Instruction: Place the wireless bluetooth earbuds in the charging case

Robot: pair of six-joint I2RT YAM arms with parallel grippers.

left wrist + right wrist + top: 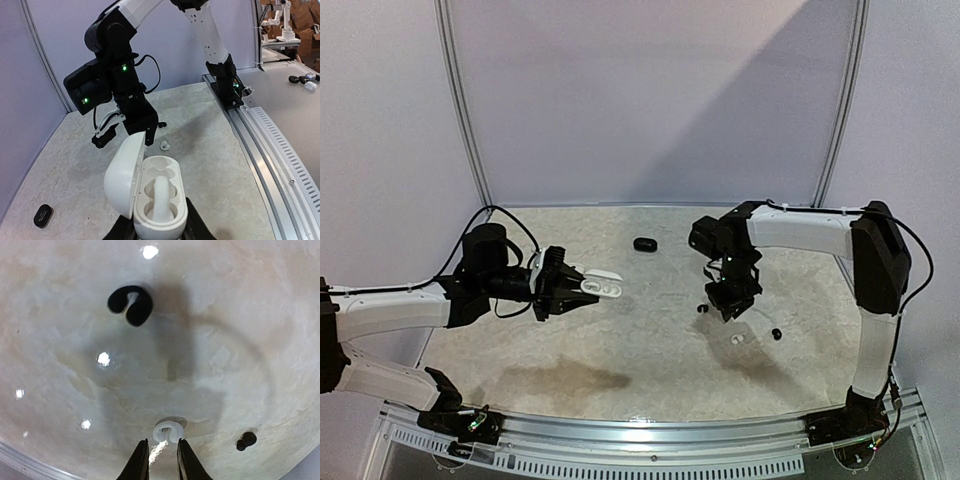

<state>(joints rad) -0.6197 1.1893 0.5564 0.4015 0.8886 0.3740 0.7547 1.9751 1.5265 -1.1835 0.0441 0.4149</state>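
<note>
Well, the left hand [575, 285] grips the open white case [160, 200]. Right hand [159, 460], fingers slightly parted and empty, hangs over the worktop [650, 370]; a white bud [167, 431] lies at their 12 o'clock, a black bud [246, 440] at its 3 o'clock.

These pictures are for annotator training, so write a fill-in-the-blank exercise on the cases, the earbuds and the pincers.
1. The left pincer holds the white charging case with its lid ____.
2. The earbud lying just ahead of the right pincer is ____ in colour.
3. The other case, lying free on the table, is ____ in colour.

Missing words: open; white; black.
</note>
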